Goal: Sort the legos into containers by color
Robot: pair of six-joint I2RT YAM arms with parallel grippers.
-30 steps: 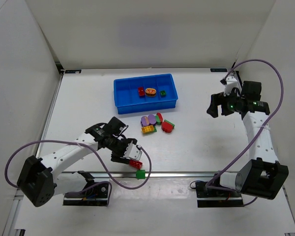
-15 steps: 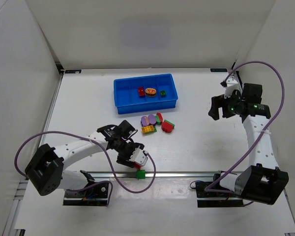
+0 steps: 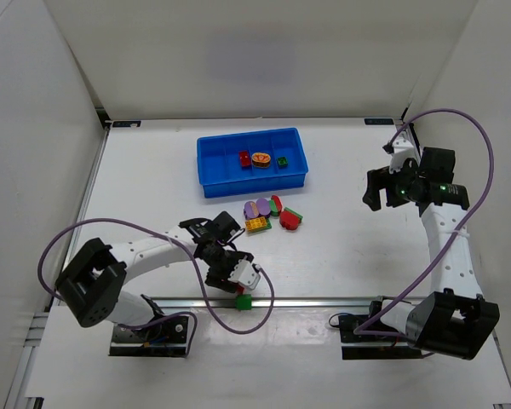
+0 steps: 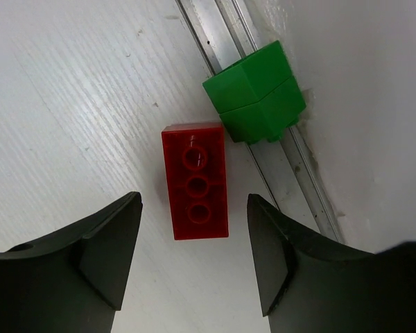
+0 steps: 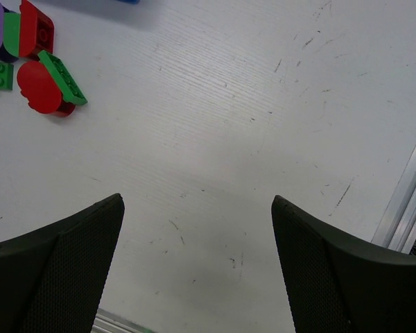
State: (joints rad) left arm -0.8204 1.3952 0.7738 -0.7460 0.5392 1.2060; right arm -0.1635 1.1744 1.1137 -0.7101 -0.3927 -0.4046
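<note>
Black left tool's (image 4: 193, 208) open, jaws either side of a red brick (image 4: 195, 182) on the table (image 4: 69, 104), not touching; green brick (image 4: 255, 100) at its 1 o'clock on the metal rail (image 4: 215, 28). Loose legos (image 3: 271, 213) sit at 6 o'clock of the blue tray (image 3: 206, 183), which holds a red piece (image 3: 244, 158), an orange oval (image 3: 261, 158) and a green piece (image 3: 283, 160) side by side. Right tool's (image 5: 196, 201) wide open too.
</note>
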